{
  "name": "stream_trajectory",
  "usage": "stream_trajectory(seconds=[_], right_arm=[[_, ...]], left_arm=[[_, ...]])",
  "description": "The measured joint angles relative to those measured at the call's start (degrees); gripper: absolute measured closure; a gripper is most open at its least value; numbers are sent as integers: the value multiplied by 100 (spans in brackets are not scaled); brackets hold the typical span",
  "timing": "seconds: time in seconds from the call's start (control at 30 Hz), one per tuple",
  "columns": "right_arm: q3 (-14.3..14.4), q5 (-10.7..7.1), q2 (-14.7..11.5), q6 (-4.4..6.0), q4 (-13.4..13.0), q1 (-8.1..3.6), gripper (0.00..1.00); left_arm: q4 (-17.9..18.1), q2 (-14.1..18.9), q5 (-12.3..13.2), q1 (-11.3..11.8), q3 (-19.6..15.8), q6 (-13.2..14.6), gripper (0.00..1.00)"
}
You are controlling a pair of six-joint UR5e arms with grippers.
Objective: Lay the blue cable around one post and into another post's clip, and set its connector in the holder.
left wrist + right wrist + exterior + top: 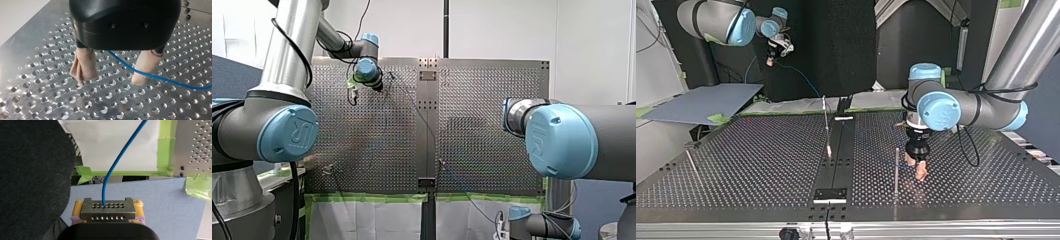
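My left claw (920,173) is spread wide over the surface (761,160), at 3 o'clock of a post (896,169) in the top view, with the blue cable (155,77) passing loosely between its pads (83,66). The connector (107,214) is clamped in my right claw (108,207), its base hidden by the claw's body.
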Motion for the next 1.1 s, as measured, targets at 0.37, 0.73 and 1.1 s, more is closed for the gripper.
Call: stream_trajectory(seconds=[0.37, 0.73, 1.1], right_arm=[[362, -193, 547, -487, -595, 91, 100], [878, -166, 223, -468, -809, 248, 100], [1193, -150, -339, -416, -260, 352, 100]], left_arm=[[16, -2, -2, 16, 0, 0, 0], [16, -3, -1, 23, 0, -4, 0], [16, 1, -1, 24, 0, -17, 0]])
